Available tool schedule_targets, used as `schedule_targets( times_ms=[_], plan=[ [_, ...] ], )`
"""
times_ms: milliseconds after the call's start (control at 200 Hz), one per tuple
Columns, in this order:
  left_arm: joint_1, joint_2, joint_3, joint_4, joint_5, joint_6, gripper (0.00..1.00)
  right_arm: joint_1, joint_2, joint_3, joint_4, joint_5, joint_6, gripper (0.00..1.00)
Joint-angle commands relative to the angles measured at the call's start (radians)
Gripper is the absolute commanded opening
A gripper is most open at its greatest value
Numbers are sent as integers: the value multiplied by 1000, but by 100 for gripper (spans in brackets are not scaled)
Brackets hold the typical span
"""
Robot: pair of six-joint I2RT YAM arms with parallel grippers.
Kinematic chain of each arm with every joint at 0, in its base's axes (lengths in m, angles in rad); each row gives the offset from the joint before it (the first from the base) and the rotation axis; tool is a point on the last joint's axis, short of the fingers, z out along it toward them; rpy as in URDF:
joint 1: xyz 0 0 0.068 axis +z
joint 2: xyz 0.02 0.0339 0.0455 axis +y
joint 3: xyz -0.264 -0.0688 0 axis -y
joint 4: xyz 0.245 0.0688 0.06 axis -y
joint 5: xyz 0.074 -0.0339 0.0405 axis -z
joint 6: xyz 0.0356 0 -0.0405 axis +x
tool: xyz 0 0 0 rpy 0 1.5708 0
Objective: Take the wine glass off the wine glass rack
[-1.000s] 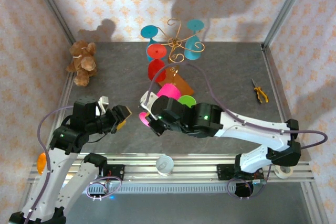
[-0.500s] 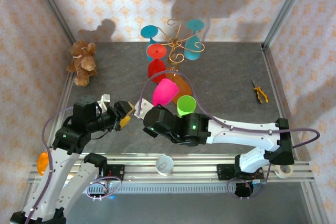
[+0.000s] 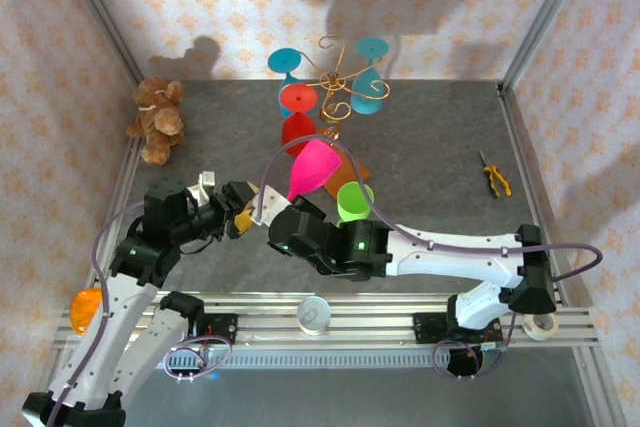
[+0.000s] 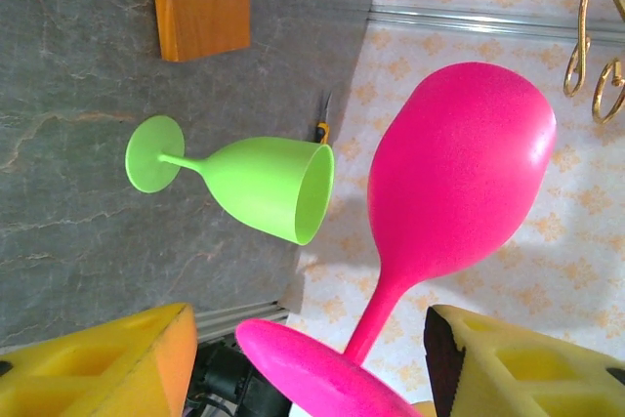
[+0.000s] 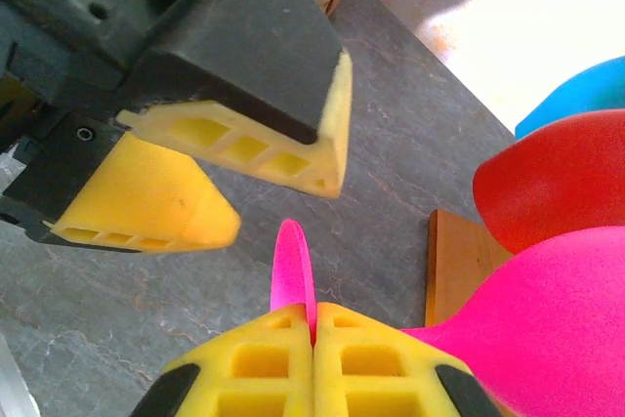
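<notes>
Pink glass off the rack, R pincer has it by the edge of the foot.

My right pincer [image 5: 314,324] is clamped tight on the edge of the pink glass's foot. The bowl's tilted up over the table [image 3: 430,147], near the rack [image 3: 335,82] but apart from its wire arms. My left pincer [image 4: 308,368] is spread wide, pads [image 4: 107,368] either side of the foot, not touching. Glass looks light & rigid w/ a smooth skin, prob slippery. Stem's the weak spot, so I'd grip low on it, gentle squeeze, no twist. Green glass [image 3: 354,200] stands just beside, so mind it.
</notes>
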Motion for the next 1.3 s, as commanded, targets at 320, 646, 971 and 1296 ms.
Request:
schedule_targets(
  times_ms=[320, 646, 971, 1296],
  plan=[
    [11, 10, -29, 122, 39, -41, 59, 4, 73, 44, 83, 51, -43, 0],
    [11, 6, -42, 136, 35, -52, 55, 4, 77, 56, 122, 61, -79, 0],
    [12, -1, -56, 144, 32, -60, 54, 5, 87, 53, 195, 106, -146, 0],
    [11, -5, -78, 175, 25, -79, 43, 4, 104, 73, 210, 65, -159, 0]
  ],
)
